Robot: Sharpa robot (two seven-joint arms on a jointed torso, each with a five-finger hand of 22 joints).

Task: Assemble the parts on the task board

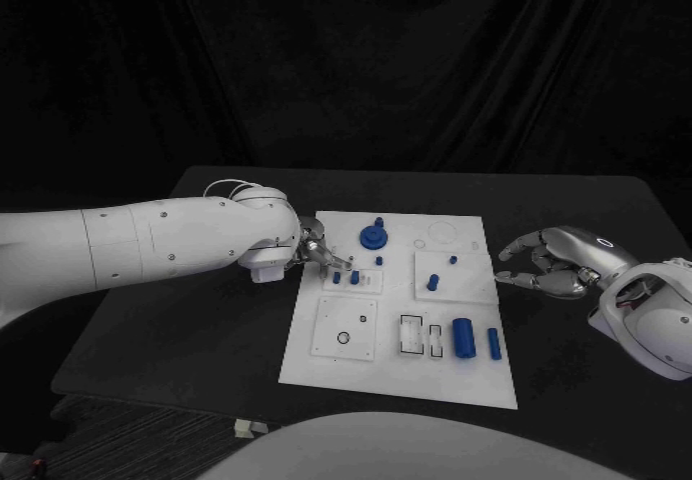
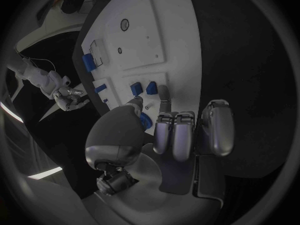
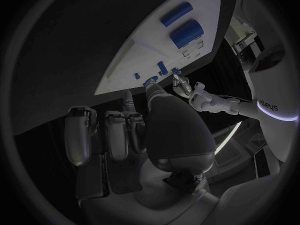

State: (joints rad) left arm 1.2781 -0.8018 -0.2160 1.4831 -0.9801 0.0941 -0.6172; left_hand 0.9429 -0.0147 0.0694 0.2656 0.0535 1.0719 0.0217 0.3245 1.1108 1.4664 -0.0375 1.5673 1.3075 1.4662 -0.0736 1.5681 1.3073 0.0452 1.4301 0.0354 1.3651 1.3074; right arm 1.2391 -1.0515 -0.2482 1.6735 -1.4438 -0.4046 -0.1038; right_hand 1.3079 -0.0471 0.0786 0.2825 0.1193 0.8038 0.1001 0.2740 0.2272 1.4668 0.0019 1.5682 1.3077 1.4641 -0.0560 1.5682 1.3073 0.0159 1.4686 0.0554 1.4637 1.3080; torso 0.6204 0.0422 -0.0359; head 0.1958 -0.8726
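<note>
On the black tabletop (image 1: 216, 330) lies the white task board (image 1: 325, 365), its near edge toward the robot. Nearest on it, toward the right, a thick blue cylinder (image 1: 463, 337) lies flat with a thinner blue rod (image 1: 493, 344) just beside it, and two outlined rectangular slots (image 1: 414, 334) sit to their left. Left of those is a raised square plate with a small dark ring (image 1: 343, 337) on it. Farther back, two short blue pegs (image 1: 346, 277) stand near the board's left edge, and the left hand (image 1: 315, 252) is right over them, with nothing seen in its fingertips, as the left wrist view shows. On the right, a second raised plate carries two small blue pegs (image 1: 441, 272). The right hand (image 1: 545, 262) hangs over the tabletop just off the board's right edge, near that plate, fingers curled inward with nothing seen in them. Farthest back, a round blue gear-like part (image 1: 375, 237) stands near the far edge, with a faint circular outline (image 1: 441, 236) to its right.
</note>
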